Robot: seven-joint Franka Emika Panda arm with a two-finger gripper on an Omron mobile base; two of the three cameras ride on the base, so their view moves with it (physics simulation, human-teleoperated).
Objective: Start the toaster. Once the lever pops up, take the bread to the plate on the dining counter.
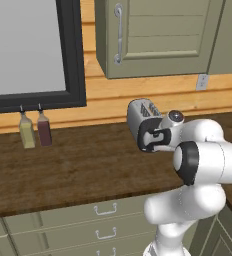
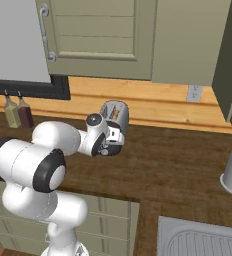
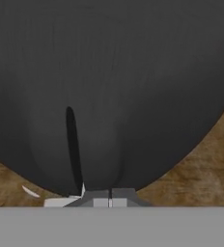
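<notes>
Where toaster [image 1: 140, 116] sits, bottles [image 1: 35, 131] well apart

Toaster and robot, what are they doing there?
The white robot arm has its gripper shut and pushed right up against the black end of the toaster, where the lever is. The toaster sits on the wooden worktop by the wall. In the hand view the fingertips sit together, almost touching the dark panel. Whether there is bread in the slots is too small to tell.
</notes>
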